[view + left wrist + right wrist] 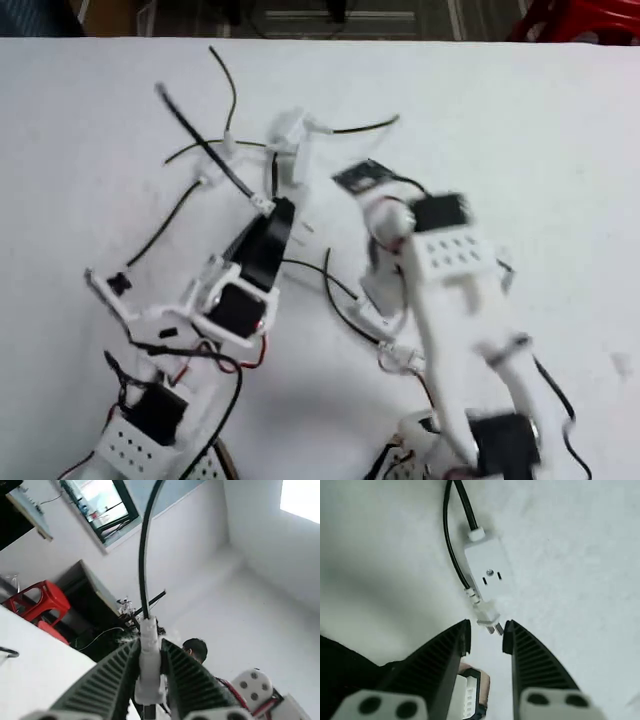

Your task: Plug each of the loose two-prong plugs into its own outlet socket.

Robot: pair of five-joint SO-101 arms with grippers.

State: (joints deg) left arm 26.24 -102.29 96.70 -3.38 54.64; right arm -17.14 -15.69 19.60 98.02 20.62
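Well, the left end effector point(150, 649) pinched a plug point(150, 680); the right end effector point(486, 629) hung spread over a loose plug point(486, 614). It wanted a square grip, prongs facing the socket point(490, 570).

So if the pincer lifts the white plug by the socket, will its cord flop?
Its cord lies in a loose curve, so it likely bends and trails. The plug looks small and rigid, probably light; it may skid on the smooth table.

A white bench point(560, 140) spans the high view. Just beyond the bench's far edge stands a red chair point(580, 18). Behind the bench, a dark cabinet point(92, 605) stands against the wall, with a dark-framed window point(102, 507) higher up.
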